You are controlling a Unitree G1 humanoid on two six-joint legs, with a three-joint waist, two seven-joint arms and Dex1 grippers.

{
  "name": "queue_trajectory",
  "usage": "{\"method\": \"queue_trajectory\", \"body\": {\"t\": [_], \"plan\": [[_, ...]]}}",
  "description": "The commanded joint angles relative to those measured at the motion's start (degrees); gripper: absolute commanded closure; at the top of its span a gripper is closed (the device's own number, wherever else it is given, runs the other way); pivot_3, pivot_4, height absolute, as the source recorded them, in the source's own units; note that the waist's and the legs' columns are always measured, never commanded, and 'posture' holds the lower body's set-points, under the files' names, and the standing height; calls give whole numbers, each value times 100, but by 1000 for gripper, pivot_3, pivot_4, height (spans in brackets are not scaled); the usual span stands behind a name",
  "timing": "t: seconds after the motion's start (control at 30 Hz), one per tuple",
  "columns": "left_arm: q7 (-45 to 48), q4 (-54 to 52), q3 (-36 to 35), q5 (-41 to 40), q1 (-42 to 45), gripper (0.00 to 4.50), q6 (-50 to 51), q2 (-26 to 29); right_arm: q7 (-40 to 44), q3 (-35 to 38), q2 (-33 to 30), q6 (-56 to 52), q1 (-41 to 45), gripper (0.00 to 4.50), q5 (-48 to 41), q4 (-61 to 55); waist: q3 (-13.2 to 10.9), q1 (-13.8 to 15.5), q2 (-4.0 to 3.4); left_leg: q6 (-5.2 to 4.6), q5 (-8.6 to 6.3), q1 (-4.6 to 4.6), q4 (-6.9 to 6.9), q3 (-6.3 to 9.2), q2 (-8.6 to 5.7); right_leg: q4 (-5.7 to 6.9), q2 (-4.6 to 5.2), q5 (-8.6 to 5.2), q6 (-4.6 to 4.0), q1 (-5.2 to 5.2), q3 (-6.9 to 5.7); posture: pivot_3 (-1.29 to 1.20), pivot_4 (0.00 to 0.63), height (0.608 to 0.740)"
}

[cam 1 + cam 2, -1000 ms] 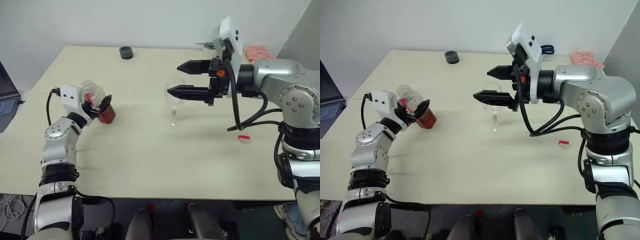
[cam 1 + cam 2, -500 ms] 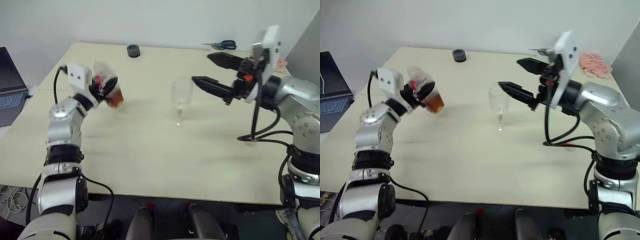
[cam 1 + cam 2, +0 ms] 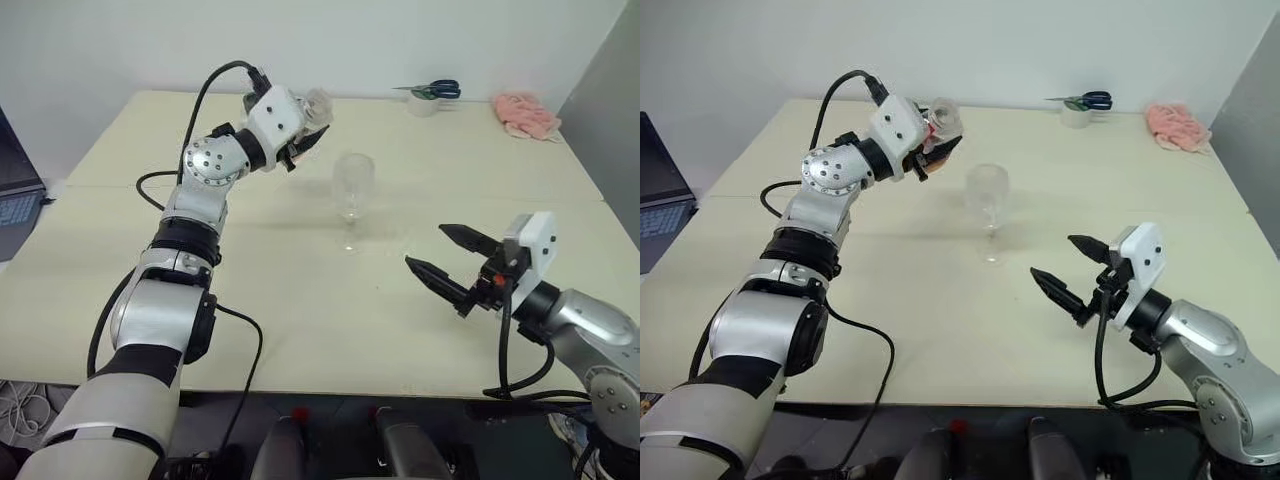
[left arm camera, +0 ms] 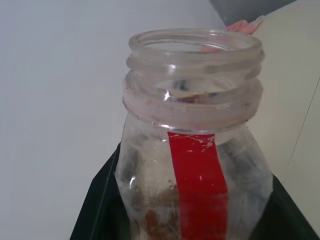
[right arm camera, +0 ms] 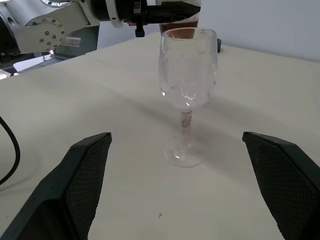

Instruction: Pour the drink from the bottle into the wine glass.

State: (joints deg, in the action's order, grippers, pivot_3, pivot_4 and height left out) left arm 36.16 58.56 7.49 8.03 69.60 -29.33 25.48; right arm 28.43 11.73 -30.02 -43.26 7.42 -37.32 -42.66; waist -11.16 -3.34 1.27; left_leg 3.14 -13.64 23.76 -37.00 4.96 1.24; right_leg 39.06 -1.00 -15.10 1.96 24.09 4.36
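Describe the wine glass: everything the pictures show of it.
The wine glass is clear and colourless, with a rounded bowl, a thin stem and a round foot. It stands upright near the middle of the pale table, and its bowl looks empty. Nothing touches it: the left gripper holds the bottle raised close beside its rim, and the open right gripper hangs apart from it.

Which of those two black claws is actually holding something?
The left gripper, raised beside the wine glass, is shut on the bottle, a clear one with a red label strip. The right gripper hangs open to the right of the wine glass.
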Motion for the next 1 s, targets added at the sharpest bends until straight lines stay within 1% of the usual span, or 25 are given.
{"method": "queue_trajectory", "body": {"t": [0.03,0.4,0.53,0.67,1.0], "plan": [[-328,150,61,265,376,2777,-527,71,-118,-99,126,339,53,0,68,-103,0,6,0,0,0,1,0,2,0,0,-1,-2,3,0,-1,0,150,740],[-1221,523,592,1319,665,2777,-1301,207,27,-475,132,763,397,0,248,446,0,27,1,0,0,10,1,20,-35,1,28,4,-1,-3,-8,0,150,740],[-1489,579,736,1574,717,2777,-1455,266,44,-567,140,837,460,0,302,540,0,25,1,0,0,9,0,24,-36,4,28,4,-1,-3,-11,0,150,740],[-1905,593,977,1998,782,2777,-1646,346,54,-657,105,861,506,0,366,625,0,27,1,0,1,10,-1,30,-37,5,28,4,-1,-4,-15,0,150,740],[-2542,610,1327,2578,980,2777,-1823,477,11,-716,177,911,729,0,454,784,0,28,1,0,1,10,-2,34,-41,9,32,4,-2,-5,-18,0,150,740]]}}
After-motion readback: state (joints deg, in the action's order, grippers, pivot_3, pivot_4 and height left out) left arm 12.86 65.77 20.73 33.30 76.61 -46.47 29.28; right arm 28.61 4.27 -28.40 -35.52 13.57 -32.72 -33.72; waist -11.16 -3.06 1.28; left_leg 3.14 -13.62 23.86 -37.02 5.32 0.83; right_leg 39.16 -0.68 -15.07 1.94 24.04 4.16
